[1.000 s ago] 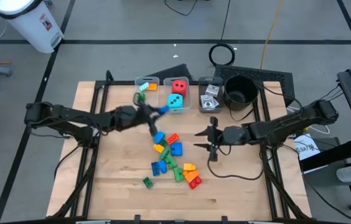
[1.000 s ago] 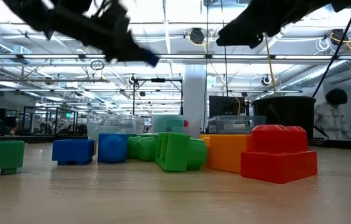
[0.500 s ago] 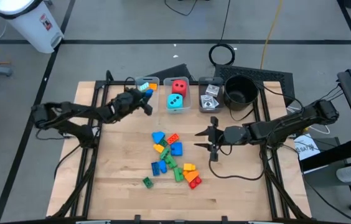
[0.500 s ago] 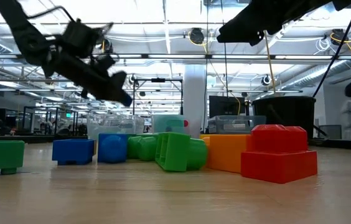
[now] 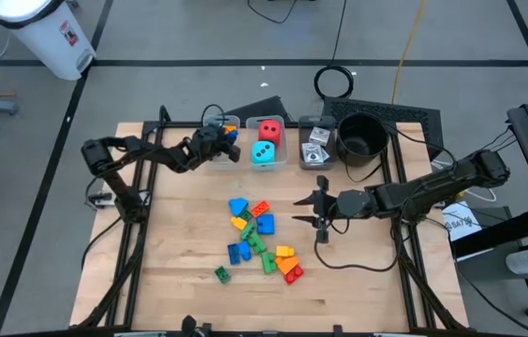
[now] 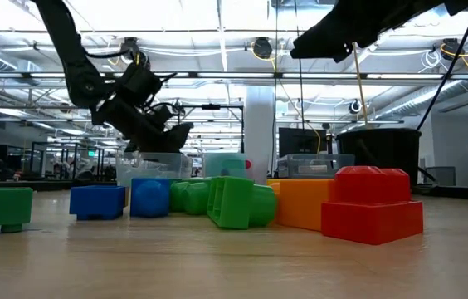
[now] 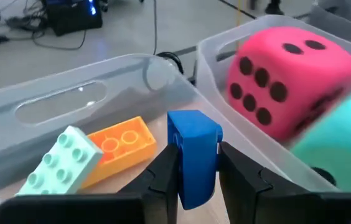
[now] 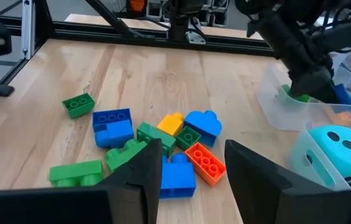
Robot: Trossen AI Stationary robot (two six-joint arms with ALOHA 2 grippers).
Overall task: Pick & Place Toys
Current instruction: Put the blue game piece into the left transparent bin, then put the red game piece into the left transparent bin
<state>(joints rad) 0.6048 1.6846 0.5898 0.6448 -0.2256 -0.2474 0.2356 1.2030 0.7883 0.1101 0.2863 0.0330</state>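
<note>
Left wrist view is showing a blue brick (image 7: 192, 155) pinched upright between the left gripper (image 7: 195, 180)'s two dark fingers, hanging over a clear bin (image 7: 94, 81). An orange brick (image 7: 118, 149) and a pale green brick (image 7: 60, 163) are lying together inside that bin. A red die (image 7: 287, 74) and a teal die (image 7: 343, 134) are sitting in the neighbouring bin at the right of the frame. In the overhead picture, the bins are lining the table's upper edge beside a black pot (image 5: 361, 136), and loose bricks (image 5: 259, 239) are crowding the centre. The right gripper (image 5: 318, 213) is hovering right of that pile, fingers parted and holding nothing.
</note>
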